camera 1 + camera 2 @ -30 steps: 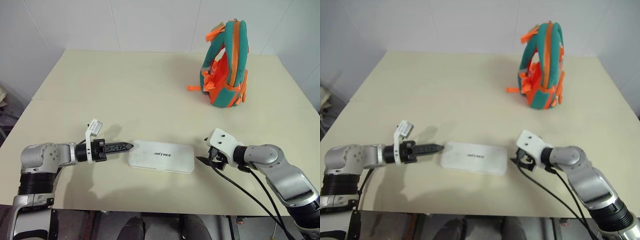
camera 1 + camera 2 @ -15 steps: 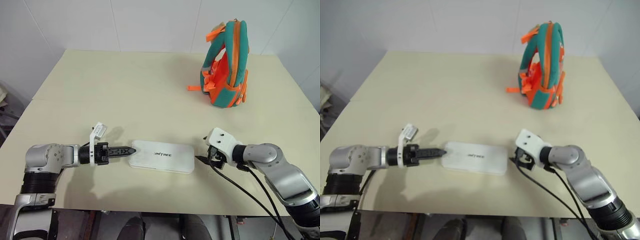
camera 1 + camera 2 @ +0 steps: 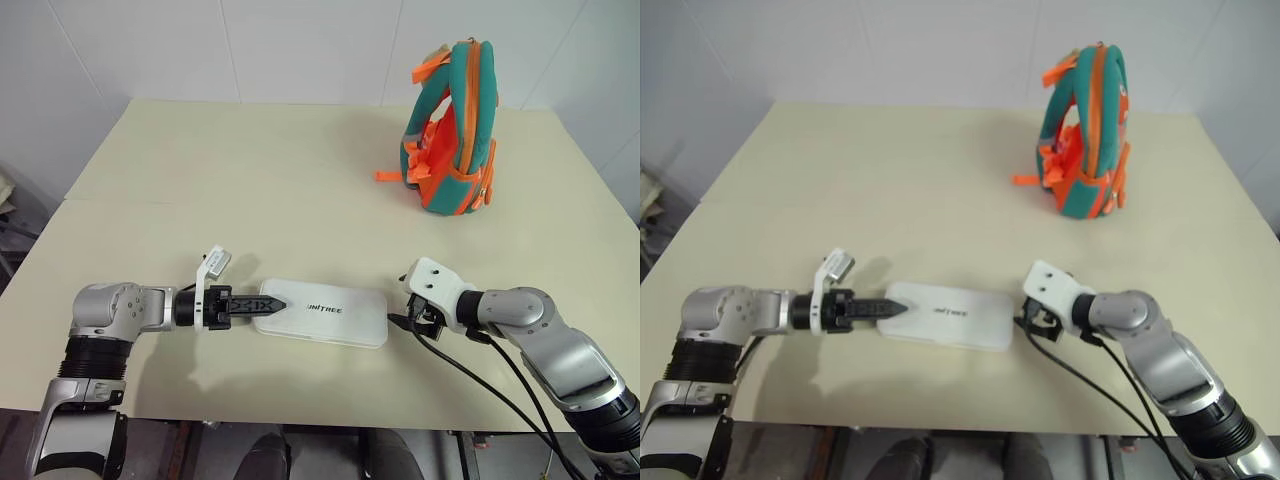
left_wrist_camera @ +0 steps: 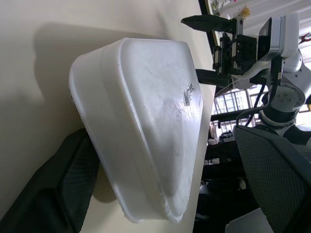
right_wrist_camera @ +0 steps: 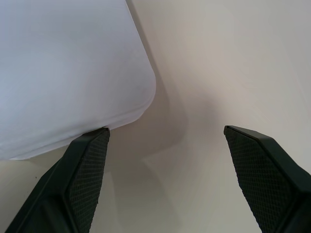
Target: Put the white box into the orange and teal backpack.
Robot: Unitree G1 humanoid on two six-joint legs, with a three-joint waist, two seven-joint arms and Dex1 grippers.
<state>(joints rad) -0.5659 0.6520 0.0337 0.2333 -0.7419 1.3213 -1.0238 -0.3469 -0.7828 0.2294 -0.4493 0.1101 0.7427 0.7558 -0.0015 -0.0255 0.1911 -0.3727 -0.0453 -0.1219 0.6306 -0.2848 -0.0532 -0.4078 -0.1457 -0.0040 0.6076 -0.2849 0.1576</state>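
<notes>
Two grippers: one at each short end of the box, both low over the near part of the table (image 3: 250, 190).
Box (image 3: 325, 312): lies flat near the table's near edge, about mid-width, long side running left to right, "UNITREE" lettering facing up.
Left gripper (image 3: 268, 303): points right, fingers spread wide; its tip reaches over the box's left end. In the left wrist view the box's end (image 4: 146, 121) sits between the two fingers (image 4: 68, 189), one pad right by the box's edge; whether it actually touches is hard to judge. Nothing is gripped.
Right gripper (image 3: 402, 320): points left at the box's right end, fingers spread wide, holding nothing. In the right wrist view one finger (image 5: 85, 174) lies just beside the box's corner (image 5: 73, 73), the other over bare table.
Backpack (image 3: 455, 130): stands upright at the far right of the table, well apart from the box and both grippers, orange straps trailing on its left side.
Box versus backpack: box is on the table, outside the backpack.
</notes>
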